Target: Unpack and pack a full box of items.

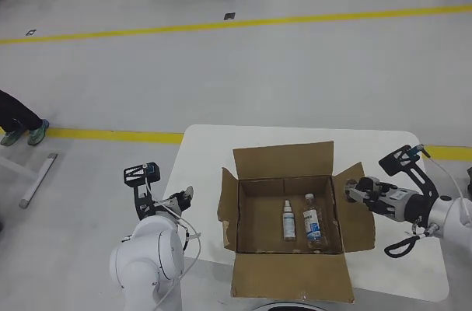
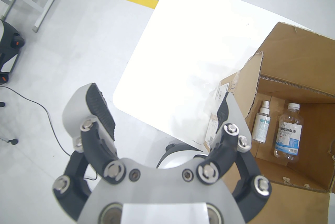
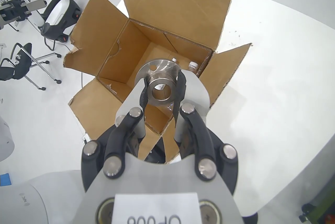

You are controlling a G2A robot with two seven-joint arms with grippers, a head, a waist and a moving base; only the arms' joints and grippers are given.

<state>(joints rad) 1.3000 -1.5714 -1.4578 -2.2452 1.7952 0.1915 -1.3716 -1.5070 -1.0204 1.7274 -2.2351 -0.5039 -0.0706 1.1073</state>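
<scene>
Pinching a metal flange [image 3: 157, 68] in the right gripper [image 3: 162, 89] above the near flap of the box [image 3: 178, 8], open cavity just ahead and below, two bottles [image 1: 312, 223] lying crosswise there; left gripper [image 2: 159, 97] spread, empty, farther away.

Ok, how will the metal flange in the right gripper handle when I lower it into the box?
Solid steel-looking flange, so probably heavy for its size and rigid. Its polished hub, pinched by the right gripper, may slip. The round disc could roll.
</scene>
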